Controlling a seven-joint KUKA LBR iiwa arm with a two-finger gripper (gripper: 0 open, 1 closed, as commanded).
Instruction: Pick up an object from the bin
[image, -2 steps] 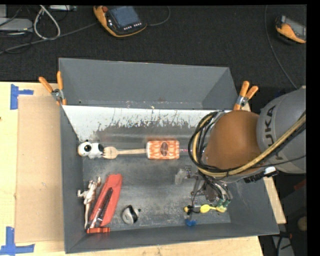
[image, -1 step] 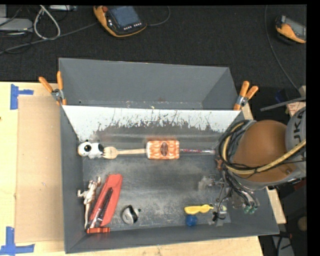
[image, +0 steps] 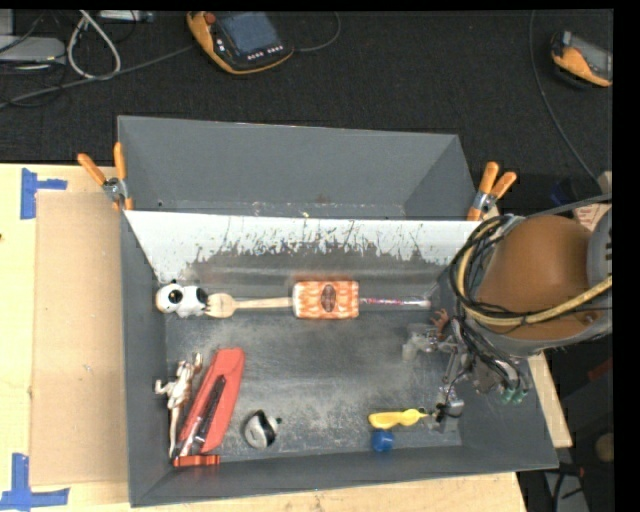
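Observation:
My gripper (image: 448, 404) is low in the bin's front right corner, under the arm's orange cover and cables. Its tip is right beside the right end of a small yellow elongated piece (image: 394, 419) lying on the floor; contact is hard to judge. A small blue cap (image: 382, 441) rests just in front of the yellow piece, by the front wall.
Along the back lie an orange patterned brush with a clear handle (image: 326, 299) and a wooden spoon with a black-and-white animal head (image: 183, 298). At the front left are a red flat tool (image: 211, 403), a pale small figure (image: 177, 383) and a round black-and-silver piece (image: 260, 430).

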